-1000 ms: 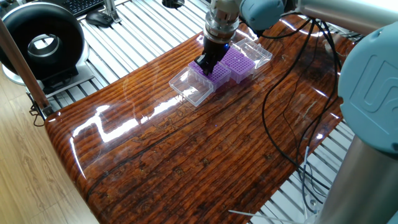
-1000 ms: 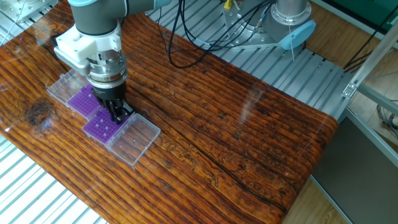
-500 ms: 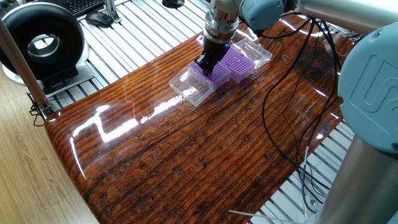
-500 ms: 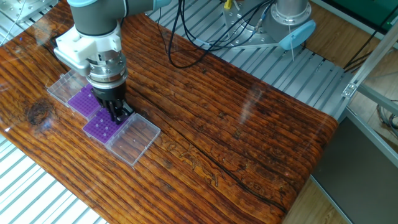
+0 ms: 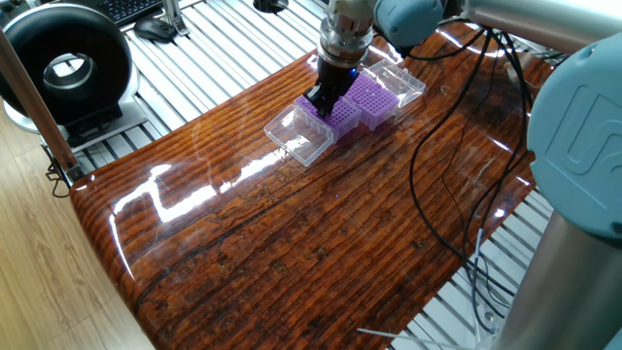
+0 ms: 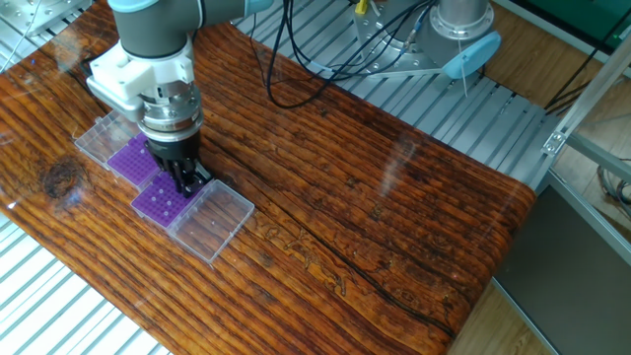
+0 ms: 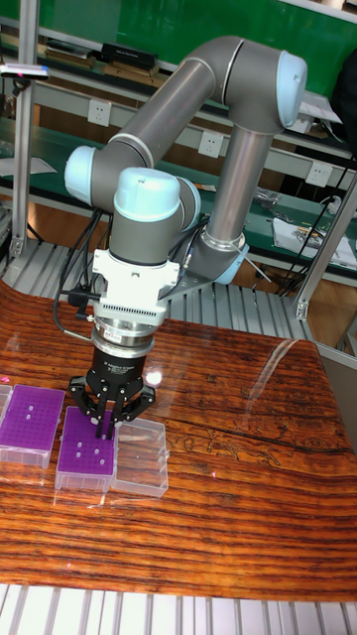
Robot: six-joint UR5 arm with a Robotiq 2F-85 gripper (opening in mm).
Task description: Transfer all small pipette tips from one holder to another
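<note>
Two purple grid racks lie side by side on the wooden table. My gripper (image 5: 319, 103) (image 6: 189, 184) (image 7: 104, 429) points straight down at the nearer rack (image 5: 343, 118) (image 6: 156, 201) (image 7: 85, 452), at the edge next to its clear lid (image 6: 210, 220). In the tall fixed view the fingers run parallel, a narrow gap between their tips, just on the rack's top. Whether a tip is between them is too small to see. Small pipette tips (image 6: 164, 206) show only as pale dots in that rack's holes. The other rack (image 5: 375, 93) (image 6: 131, 158) (image 7: 30, 425) lies beyond it.
A second clear lid (image 5: 404, 81) (image 6: 99, 139) lies at the far rack's outer side. Black cables (image 5: 457, 117) trail over the table by the arm's base. A black round device (image 5: 63, 68) stands off the table's corner.
</note>
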